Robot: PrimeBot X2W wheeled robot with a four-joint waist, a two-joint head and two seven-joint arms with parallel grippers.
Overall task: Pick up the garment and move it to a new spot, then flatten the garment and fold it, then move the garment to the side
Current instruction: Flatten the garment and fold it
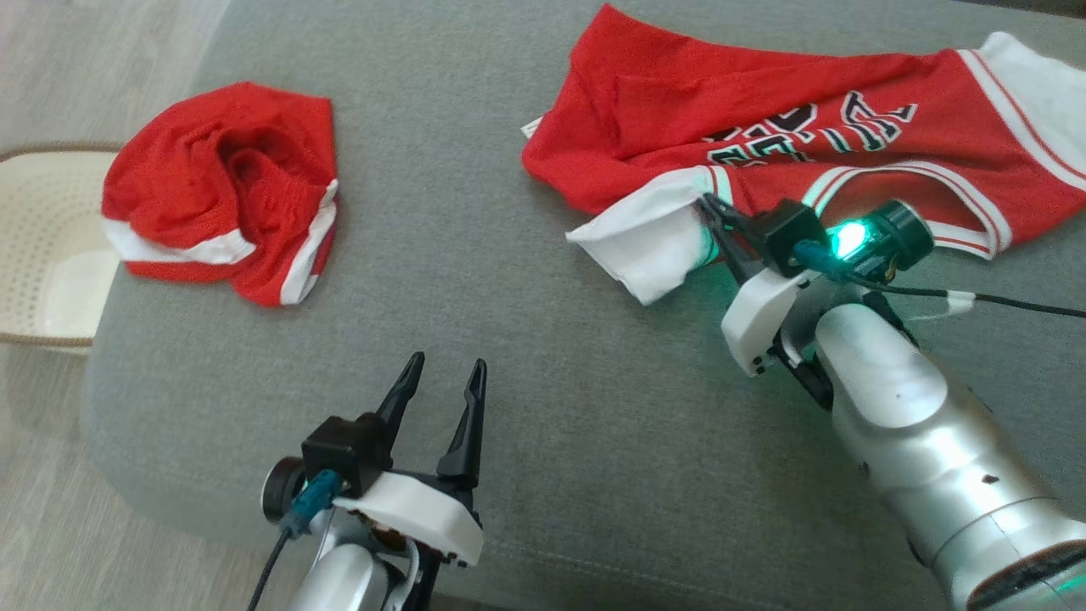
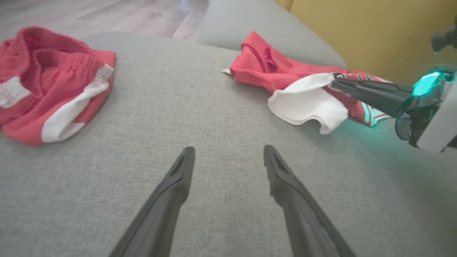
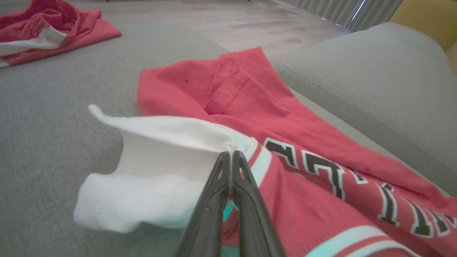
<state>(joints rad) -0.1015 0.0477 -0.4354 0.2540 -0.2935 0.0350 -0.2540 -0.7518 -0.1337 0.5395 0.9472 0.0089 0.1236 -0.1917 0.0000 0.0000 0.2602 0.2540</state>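
The garment [image 1: 764, 136] is a red jersey with black-and-white lettering and white sleeves, lying rumpled at the right of the grey cushion. My right gripper [image 1: 708, 208] is shut on the edge of its white sleeve, where the white meets the striped trim; the pinched edge stands lifted in the right wrist view, where the right gripper [image 3: 231, 155] meets the garment [image 3: 250, 100]. The left wrist view shows the garment [image 2: 271, 67] with the right gripper [image 2: 335, 82] on it. My left gripper [image 1: 445, 373] hovers open over bare cushion near the front edge, holding nothing, as the left gripper [image 2: 228, 153] in its own view.
Red shorts [image 1: 221, 187] with white bands lie bunched at the cushion's left. A cream perforated basket [image 1: 42, 246] stands on the floor beyond the left edge. A second grey cushion [image 3: 375, 89] and a yellow backrest [image 2: 375, 32] rise behind the jersey.
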